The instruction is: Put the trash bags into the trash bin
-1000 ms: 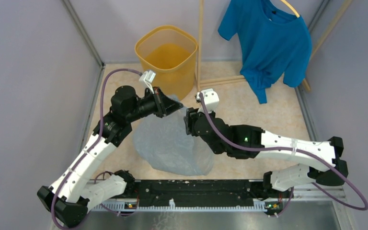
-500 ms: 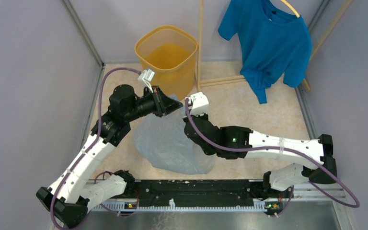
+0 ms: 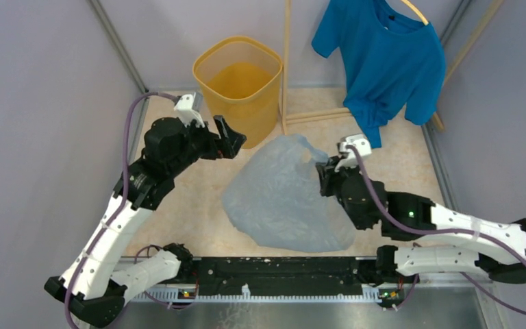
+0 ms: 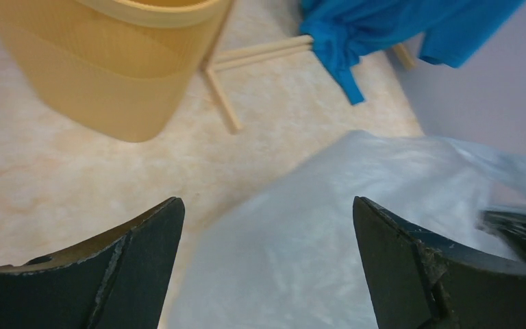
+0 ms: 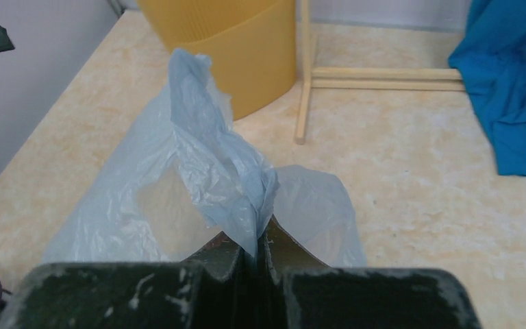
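Right wrist view shows the right gripper (image 5: 257, 250) with its two fingers pressed tight together on a bunched fold of the trash bag (image 5: 205, 185). The pale blue film rises crumpled straight out of the pinch and spreads down to the left onto the table (image 5: 397, 178). Seen from above, that gripper sits at the right edge of the bag. The bag is pulled up into a peak there and drapes away toward the near left, with its lower part lying on the table in the middle of the scene, between the two arms. The left gripper (image 3: 227, 140) is clear of the bag, off to its far left, with its fingers spread wide and nothing between them. Its own camera looks past both dark fingers at the bag on the right and the beige table surface. The trash bin (image 3: 246, 110) stands upright at the far side of the table, just beyond the left gripper and apart from the film. A wooden rack (image 3: 286, 68) stands just right of the bin, and a bright blue T-shirt (image 3: 383, 55) hangs at the far right.
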`<state>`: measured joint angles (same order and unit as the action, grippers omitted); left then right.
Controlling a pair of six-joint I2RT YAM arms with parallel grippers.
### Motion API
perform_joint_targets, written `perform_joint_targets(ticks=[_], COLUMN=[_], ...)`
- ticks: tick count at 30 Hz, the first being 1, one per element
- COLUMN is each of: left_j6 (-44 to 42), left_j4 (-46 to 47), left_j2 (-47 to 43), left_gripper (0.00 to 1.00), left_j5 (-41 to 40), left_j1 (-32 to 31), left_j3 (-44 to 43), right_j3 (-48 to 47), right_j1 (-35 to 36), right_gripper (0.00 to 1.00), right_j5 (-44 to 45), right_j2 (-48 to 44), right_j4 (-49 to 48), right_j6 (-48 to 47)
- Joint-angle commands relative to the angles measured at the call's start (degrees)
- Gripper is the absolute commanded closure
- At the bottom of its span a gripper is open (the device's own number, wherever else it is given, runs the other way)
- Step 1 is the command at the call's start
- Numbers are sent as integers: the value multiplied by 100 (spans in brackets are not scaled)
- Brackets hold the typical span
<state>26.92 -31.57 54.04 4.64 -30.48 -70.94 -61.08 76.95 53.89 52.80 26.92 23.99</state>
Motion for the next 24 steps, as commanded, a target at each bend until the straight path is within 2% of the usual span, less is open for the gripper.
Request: perform_joint_targets(ticks=[1,3,11,15,17,20,24], left_j6=[-430,-387,-95,281,293,341,355], left_j4=[-523,-609,-382,-761,-652,-712,-905], left_j2=[710,1139,2895,3805,4000,4293,4523], left_gripper=[1,1,1,1,2,8,25], left_j5=[-1597,-2103,-2644,-3246,-3366,-3500,-3845], left_j1=[42,98,429,438,439,441,439], left_j3=[-664,-1082,-2504,-3377,-3459,-3693,-3925], right_j3=[111,115,119,100,63,-11,43], right_j1=[-73,-74,-78,-75,-74,-70,-71], right_gripper=[100,100,100,100,100,100,100], right_j5=[618,733,1084,1239,1254,1261,1138], right_j2=[-601,-812,-1367,-1536,-1576,-1616,-1678], right_j4=[260,382,771,679,552,443,43], right_j6=[-215,-216,-125,-454,-716,-971,-1467])
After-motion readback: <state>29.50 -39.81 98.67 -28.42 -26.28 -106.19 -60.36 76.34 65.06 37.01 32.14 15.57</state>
